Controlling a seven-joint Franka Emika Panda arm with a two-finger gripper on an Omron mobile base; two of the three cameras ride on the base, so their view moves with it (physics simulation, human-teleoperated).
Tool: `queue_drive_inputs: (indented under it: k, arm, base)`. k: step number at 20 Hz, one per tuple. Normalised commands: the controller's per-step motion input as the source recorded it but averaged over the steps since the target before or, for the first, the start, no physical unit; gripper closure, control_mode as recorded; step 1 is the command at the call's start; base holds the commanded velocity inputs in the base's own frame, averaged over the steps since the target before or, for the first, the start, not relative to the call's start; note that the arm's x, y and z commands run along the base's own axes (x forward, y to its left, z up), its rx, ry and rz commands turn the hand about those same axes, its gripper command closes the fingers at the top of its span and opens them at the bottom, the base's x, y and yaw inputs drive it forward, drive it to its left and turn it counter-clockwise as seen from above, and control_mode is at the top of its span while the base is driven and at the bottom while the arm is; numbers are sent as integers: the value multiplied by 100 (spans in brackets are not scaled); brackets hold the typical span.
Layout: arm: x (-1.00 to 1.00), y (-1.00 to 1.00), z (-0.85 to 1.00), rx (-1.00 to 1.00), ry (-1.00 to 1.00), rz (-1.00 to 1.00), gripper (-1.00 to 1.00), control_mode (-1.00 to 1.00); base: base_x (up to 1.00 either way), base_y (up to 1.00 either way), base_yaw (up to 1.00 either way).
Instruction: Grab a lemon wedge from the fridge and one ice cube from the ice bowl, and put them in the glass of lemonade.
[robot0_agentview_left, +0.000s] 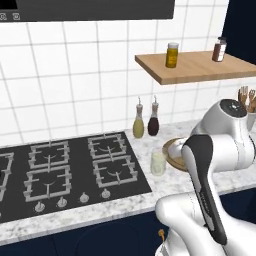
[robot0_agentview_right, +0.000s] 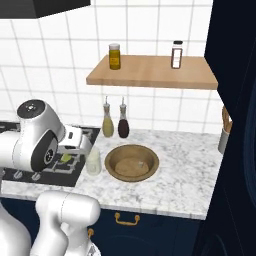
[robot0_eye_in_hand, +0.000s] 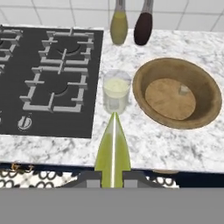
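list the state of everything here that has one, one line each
gripper: jaws shut on the lemon wedge
lemon wedge: held, pointing at the glass
glass of lemonade: upright on the counter, part full
wooden bowl: upright, one small ice cube inside
two spouted bottles: upright by the wall
stove: burners unlit

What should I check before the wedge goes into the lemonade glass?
1. Wedge held: ok. The gripper is shut on the lemon wedge.
2. Glass of lemonade upright on the counter: ok.
3. Wedge over the glass mouth: not ok. In the hand view its tip sits short of the glass's near side.
4. Space around the glass: ok. The stove and the wooden bowl flank it but stand apart from it.
5. Ice cube ready: ok. One small cube lies in the bowl.
6. Height above the rim: cannot tell.
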Motion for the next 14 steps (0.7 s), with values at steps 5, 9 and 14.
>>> queue_drive_inputs:
  k: [5,9,14]
  arm:
    - [95,0,0,0,16,0,100,-100]
    - [46,0,-1,0,15,0,100,-100]
    - [11,0,-22,0,14,0,100,-100]
  base:
    - [0,0,0]
    - [0,0,0]
    - [0,0,0]
